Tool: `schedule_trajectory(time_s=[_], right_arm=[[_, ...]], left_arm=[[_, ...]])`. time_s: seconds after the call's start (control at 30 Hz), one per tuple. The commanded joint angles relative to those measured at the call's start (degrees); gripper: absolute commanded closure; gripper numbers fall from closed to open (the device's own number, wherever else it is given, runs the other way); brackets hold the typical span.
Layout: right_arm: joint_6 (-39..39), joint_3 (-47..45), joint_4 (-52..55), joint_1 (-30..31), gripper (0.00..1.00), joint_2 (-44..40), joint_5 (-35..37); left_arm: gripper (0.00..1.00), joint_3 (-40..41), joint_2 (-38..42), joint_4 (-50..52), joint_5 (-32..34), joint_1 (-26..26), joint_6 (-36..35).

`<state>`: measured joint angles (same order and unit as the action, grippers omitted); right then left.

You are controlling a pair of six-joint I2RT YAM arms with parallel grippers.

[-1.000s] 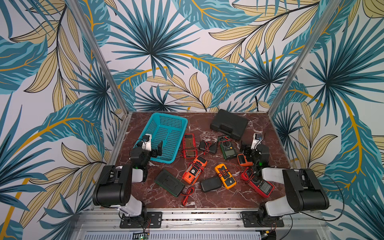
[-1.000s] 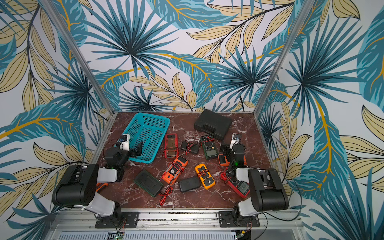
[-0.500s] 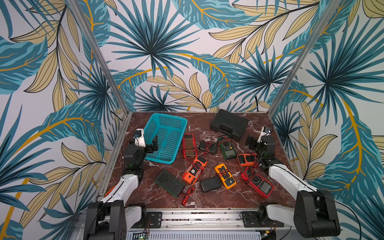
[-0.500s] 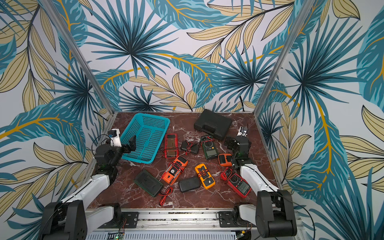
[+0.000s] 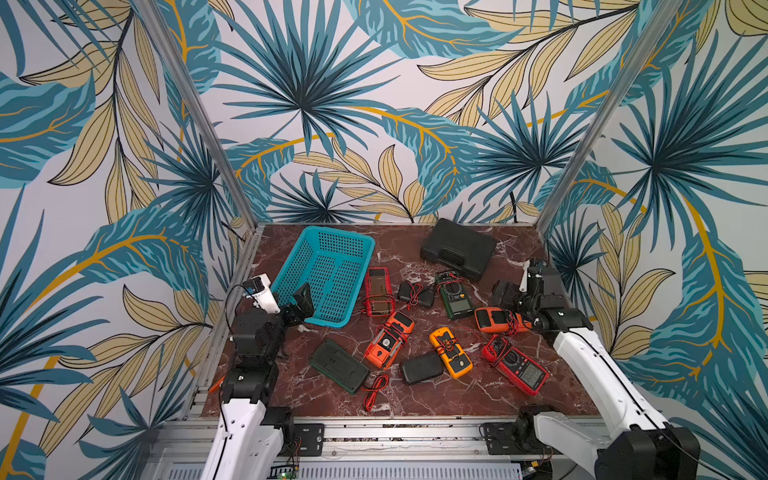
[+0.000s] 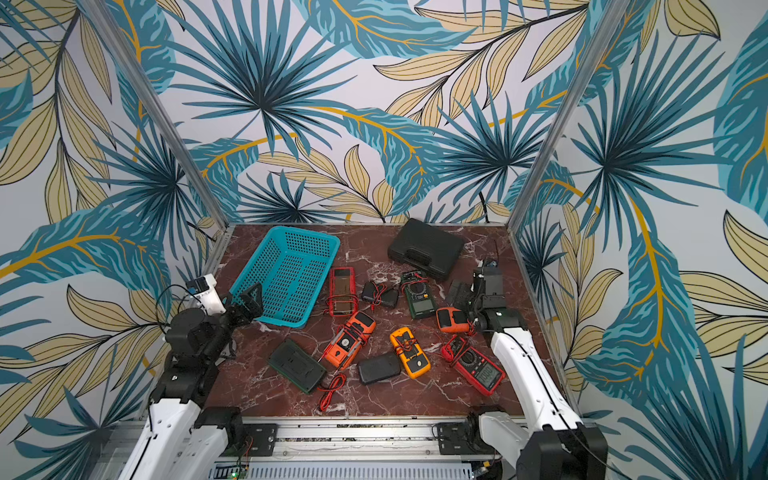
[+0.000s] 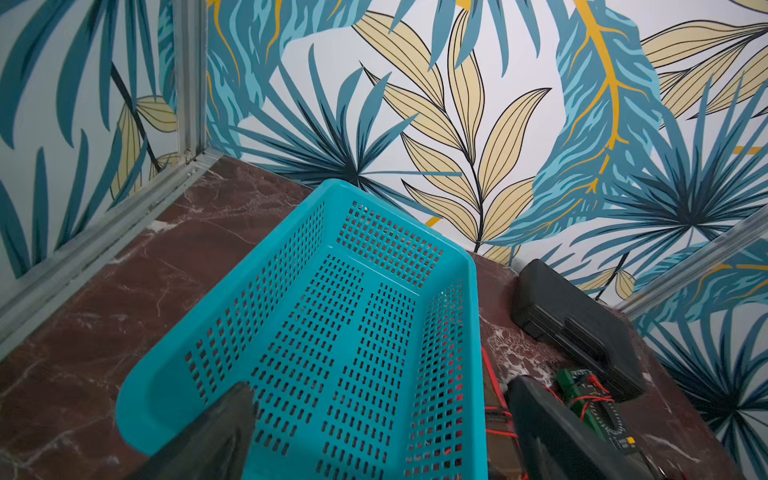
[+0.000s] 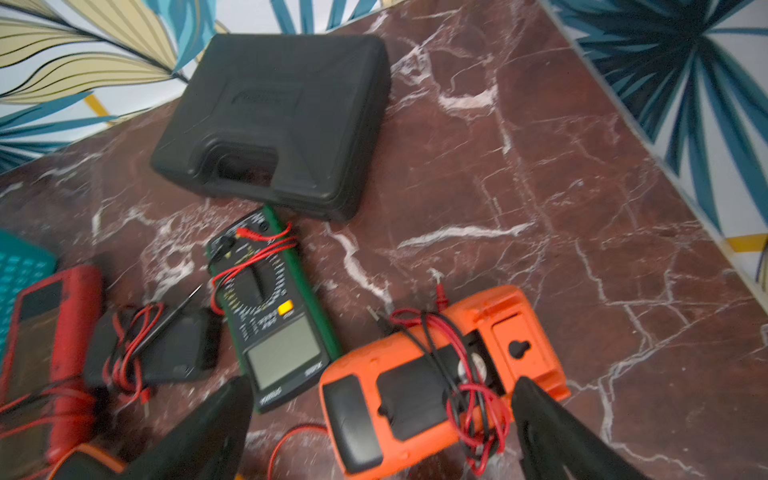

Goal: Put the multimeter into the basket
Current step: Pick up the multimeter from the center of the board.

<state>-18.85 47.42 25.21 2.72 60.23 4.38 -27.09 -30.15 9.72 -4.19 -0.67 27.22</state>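
The teal basket (image 5: pixel 297 266) (image 6: pixel 266 266) (image 7: pixel 257 299) lies empty at the table's back left. Several multimeters are scattered to its right. Among them are a green one (image 5: pixel 455 294) (image 8: pixel 274 316), an orange one lying face down (image 5: pixel 494 321) (image 6: pixel 453 320) (image 8: pixel 419 382), a yellow one (image 5: pixel 451 352) and a red one (image 5: pixel 516 366). My left gripper (image 5: pixel 297 306) (image 6: pixel 248 302) (image 7: pixel 382 384) hangs open over the basket's near end. My right gripper (image 5: pixel 510 296) (image 6: pixel 462 294) (image 8: pixel 384 381) is open above the face-down orange multimeter, holding nothing.
A black hard case (image 5: pixel 459 247) (image 8: pixel 282 120) sits at the back right. A red meter (image 5: pixel 378 291), an orange meter (image 5: pixel 388 338), a dark green one (image 5: pixel 338 365) and two small black units (image 5: pixel 422 368) lie mid-table with loose red leads (image 5: pixel 376 390). Walls enclose three sides.
Both arms have unfolded from a low tucked pose and their elbows have moved back, while both grippers have shifted slightly outward, the left towards the basket's near left end. Both grippers stayed open.
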Motion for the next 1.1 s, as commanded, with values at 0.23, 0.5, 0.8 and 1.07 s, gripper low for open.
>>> schedule_trajectory(time_s=[0.23, 0.5, 0.8, 1.07], right_arm=[[-1.2, 0.2, 9.0, 21.0, 0.00, -7.7, -1.6], [-3.9, 3.1, 6.4, 38.6, 0.01, -2.3, 0.5], [-5.0, 11.5, 0.2, 52.5, 0.03, 14.8, -2.9], [-6.0, 17.7, -5.0, 56.2, 0.08, 27.5, -10.5]], left_arm=[[0.00, -2.0, 17.6, 27.8, 9.1, -1.5, 9.0], [0.00, -2.8, 17.8, 34.1, 7.9, -1.7, 13.5], [0.00, 1.5, 17.1, 32.4, 0.0, -1.8, 19.2], [0.02, 5.7, 17.0, 31.1, -0.7, -6.0, 22.4]])
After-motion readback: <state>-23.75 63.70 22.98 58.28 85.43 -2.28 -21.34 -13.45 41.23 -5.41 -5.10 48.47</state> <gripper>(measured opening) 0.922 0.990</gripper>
